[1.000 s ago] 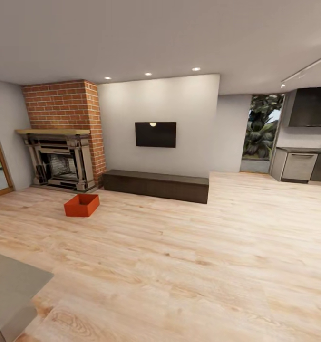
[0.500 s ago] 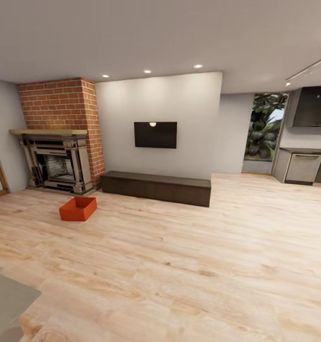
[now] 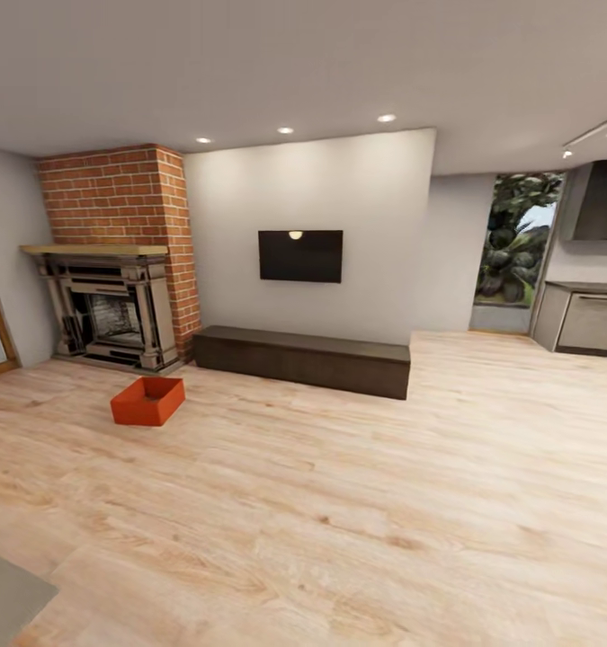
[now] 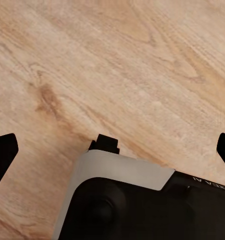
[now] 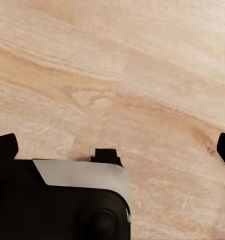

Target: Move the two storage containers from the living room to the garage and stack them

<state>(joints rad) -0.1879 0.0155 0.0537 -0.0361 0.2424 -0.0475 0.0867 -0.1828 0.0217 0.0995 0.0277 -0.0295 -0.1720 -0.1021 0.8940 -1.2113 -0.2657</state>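
Container (image 3: 147, 401), orange-red and open-topped, on wood-plank floor (image 3: 357, 503) at far left, near brick fireplace (image 3: 114, 305) and left of dark bench (image 3: 303, 359). Fingers of both grippers spread wide, empty, over planks.

The whole head view shifts: the camera moves forward and swings slightly toward 9 o'clock. The TV (image 3: 300, 256), low bench (image 3: 303, 359) and window (image 3: 519, 238) slide toward 3 o'clock, and the kitchen units (image 3: 591, 323) are half cut off at the edge. The grey surface (image 3: 2, 598) at 7 o'clock shrinks to a corner. The storage container (image 3: 147, 401) sits a little lower in the picture.
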